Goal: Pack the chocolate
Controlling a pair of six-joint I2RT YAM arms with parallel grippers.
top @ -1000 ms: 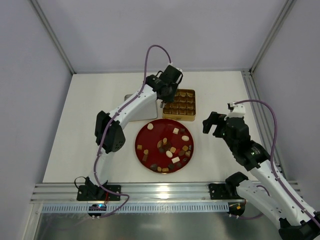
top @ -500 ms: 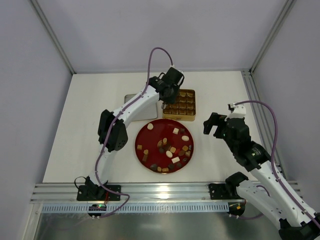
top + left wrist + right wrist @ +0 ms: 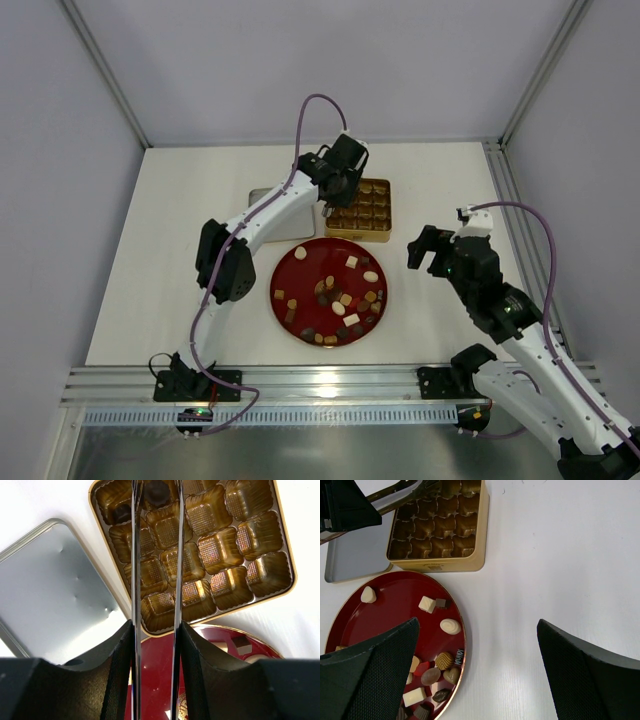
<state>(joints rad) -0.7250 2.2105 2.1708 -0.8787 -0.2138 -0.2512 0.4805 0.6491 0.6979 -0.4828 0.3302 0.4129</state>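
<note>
White table (image 3: 150, 250), left hand (image 3: 156, 487) now wider

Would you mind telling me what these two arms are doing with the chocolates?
The arms are moving chocolates from the red plate into the gold tin. The left end effector is over the tin, its fingers parted around a dark chocolate sitting in an edge cell; another dark one fills the corner cell beside it. Most cells are empty. The right end effector hangs open beside the plate, holding nothing.
</note>
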